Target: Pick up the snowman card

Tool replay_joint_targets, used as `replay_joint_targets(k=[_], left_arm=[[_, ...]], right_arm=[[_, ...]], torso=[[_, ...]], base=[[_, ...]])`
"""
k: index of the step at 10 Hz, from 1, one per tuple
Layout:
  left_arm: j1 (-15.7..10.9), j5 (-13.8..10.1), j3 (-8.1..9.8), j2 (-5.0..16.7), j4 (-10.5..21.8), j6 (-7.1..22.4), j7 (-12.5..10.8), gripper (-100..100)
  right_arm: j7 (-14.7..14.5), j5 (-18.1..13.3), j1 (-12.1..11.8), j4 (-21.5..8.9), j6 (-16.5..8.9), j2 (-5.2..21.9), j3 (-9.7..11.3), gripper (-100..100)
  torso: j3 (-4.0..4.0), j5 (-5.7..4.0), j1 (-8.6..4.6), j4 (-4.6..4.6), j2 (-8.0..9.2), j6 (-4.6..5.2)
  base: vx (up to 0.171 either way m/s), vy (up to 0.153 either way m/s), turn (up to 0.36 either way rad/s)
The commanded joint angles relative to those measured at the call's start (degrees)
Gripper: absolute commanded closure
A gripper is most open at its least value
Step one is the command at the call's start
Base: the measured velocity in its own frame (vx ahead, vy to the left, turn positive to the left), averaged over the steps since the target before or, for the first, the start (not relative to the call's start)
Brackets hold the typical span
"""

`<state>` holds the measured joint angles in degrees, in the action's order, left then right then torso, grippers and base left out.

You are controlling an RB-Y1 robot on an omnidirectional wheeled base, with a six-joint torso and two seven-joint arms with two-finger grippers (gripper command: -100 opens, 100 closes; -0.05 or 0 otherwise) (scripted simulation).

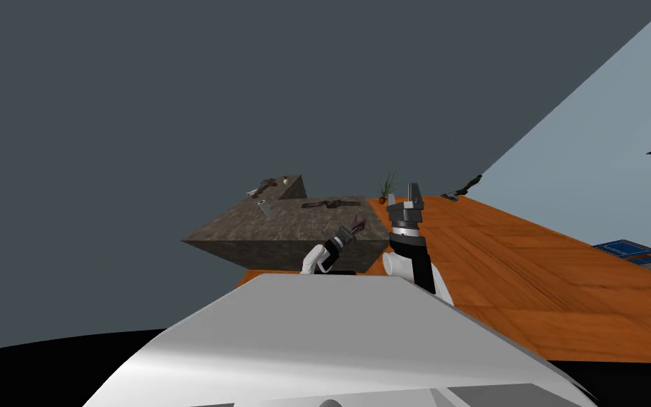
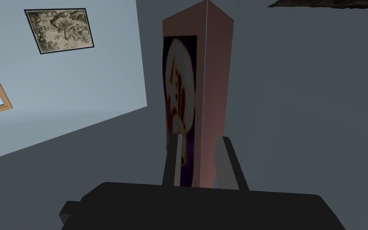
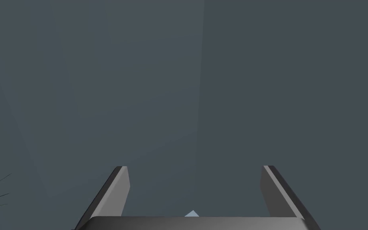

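Snowman card [image 2: 215, 80] pinched in left tool [image 2: 200, 138], long axis along it; right tool [image 3: 195, 167] apart.

Nothing legible anywhere: no words, numbers, brands or signs. On the card [image 2: 180, 96], just a blurred pale figure on a dark panel, no lettering to make out. In the framed picture [image 2: 59, 30], mottled marks only.

Mottled brown table [image 1: 275, 237] (several small dark items [image 1: 330, 204] on top)
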<state>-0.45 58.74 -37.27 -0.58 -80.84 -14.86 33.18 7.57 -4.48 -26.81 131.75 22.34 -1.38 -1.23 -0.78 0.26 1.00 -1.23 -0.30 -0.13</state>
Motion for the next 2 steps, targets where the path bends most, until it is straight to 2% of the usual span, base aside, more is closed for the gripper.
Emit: replay_joint_targets(k=[1, 2], left_arm=[[0.0, 0.0, 0.0, 0.0, 0.0, 0.0, 0.0, 100], [-0.19, 0.05, -0.18, -0.11, 0.05, 0.13, -0.11, 0]], right_arm=[[0.0, 0.0, 0.0, 0.0, 0.0, 0.0, 0.0, 0], [0.0, 0.0, 0.0, 0.0, 0.0, -0.01, 0.0, 0]], torso=[[0.0, 0.0, 0.0, 0.0, 0.0, 0.0], [0.03, -0.04, -0.13, -0.01, 0.07, -0.05]], base=[[0.021, 0.032, -0.021], [0.004, 0.006, 0.003]])
